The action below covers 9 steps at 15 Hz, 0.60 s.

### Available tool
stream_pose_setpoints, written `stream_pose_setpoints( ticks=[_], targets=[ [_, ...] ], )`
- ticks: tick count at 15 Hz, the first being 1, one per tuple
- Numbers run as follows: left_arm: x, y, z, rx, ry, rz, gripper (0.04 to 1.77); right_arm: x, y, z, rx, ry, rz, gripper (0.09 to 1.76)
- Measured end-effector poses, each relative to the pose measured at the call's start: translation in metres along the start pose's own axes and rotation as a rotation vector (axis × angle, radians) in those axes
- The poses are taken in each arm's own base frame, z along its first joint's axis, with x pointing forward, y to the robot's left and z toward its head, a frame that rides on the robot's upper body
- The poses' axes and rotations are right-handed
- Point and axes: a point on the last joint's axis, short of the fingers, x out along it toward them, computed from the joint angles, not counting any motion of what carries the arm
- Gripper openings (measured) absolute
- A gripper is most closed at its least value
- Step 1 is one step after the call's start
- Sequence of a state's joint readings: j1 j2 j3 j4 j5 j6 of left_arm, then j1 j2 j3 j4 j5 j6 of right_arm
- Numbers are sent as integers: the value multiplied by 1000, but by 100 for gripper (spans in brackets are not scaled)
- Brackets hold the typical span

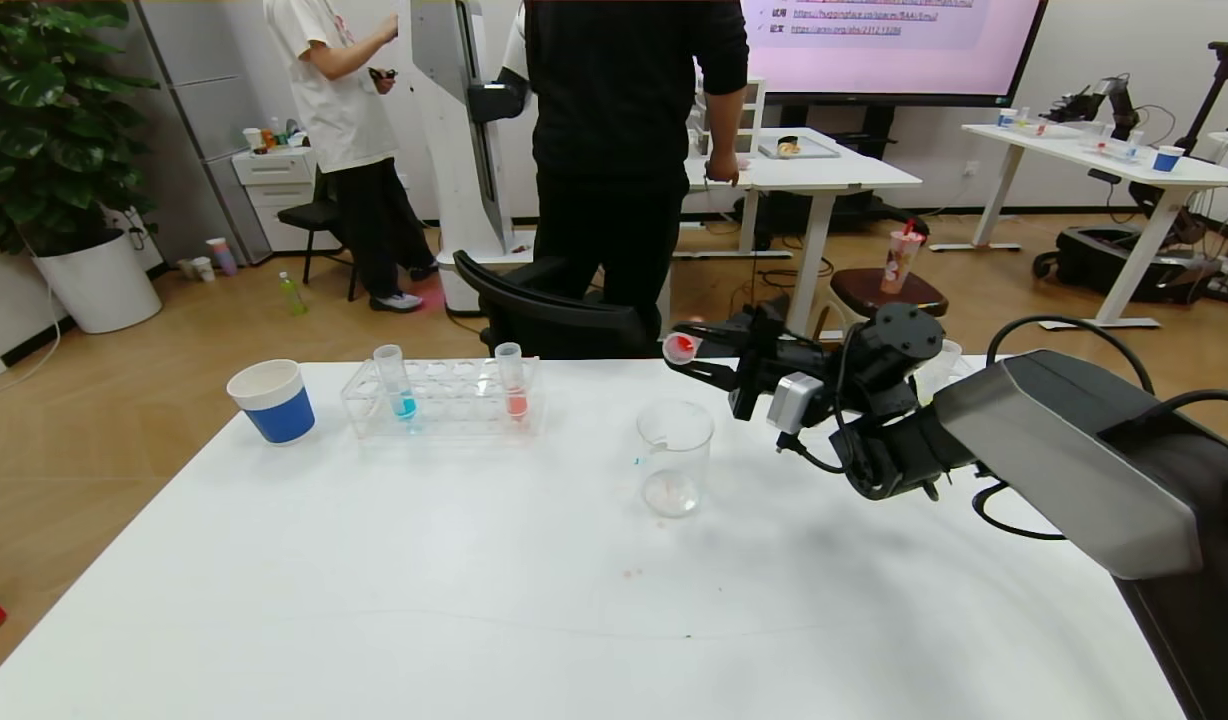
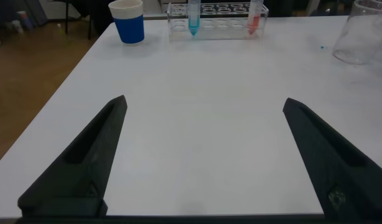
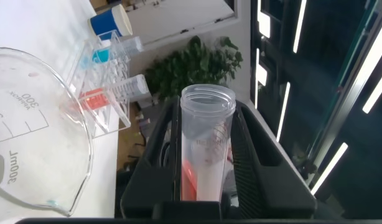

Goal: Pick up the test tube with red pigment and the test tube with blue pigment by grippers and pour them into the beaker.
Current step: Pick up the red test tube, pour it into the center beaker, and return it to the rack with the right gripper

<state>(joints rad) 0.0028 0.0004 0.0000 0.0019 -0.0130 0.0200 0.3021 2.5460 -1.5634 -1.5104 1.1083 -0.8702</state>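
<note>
Spread wide: left gripper [image 2: 203, 155], low in the left wrist view, dark fingers [image 2: 85, 165] apart over bare white table [image 2: 197, 93], nothing between them; out of sight in the head view.

Far left of the head view: blue cup with white rim [image 1: 272, 400], upright near the table's back edge. Just right of it: clear tube rack [image 1: 442, 400], holding the test tube with blue pigment [image 1: 396, 383] upright toward its left end, cyan liquid at the bottom, and a tube with red-orange liquid [image 1: 512, 382] upright toward its right end.

Centre, slightly right: beaker [image 1: 674, 455], upright on the table, clear, faint pinkish residue at the bottom, well apart from the rack. A few small coloured specks on the table beside and in front of it.

Above and just right of the beaker's rim: test tube with red pigment [image 1: 682, 347], tipped near horizontal, open mouth toward the camera, red showing inside. Pinched on it: right gripper [image 1: 709, 358], fingers pressed against the tube's sides, reaching in from the grey-and-black arm at the right edge. Same grip in the right wrist view: tube upright in frame between black fingers [image 3: 244, 149], streak of red liquid low inside.

Background, upper centre: two people standing, black chair behind the table.
</note>
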Motion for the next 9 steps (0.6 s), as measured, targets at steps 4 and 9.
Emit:
stream_pose_setpoints(
  ticks=[4,9],
  targets=[
    [0,0,0,0,0,0,175,0,-2,-9,-69,-33,11,49],
    [0,0,0,0,0,1,175,-7,0,-17,-119,-49,29,49]
  ],
)
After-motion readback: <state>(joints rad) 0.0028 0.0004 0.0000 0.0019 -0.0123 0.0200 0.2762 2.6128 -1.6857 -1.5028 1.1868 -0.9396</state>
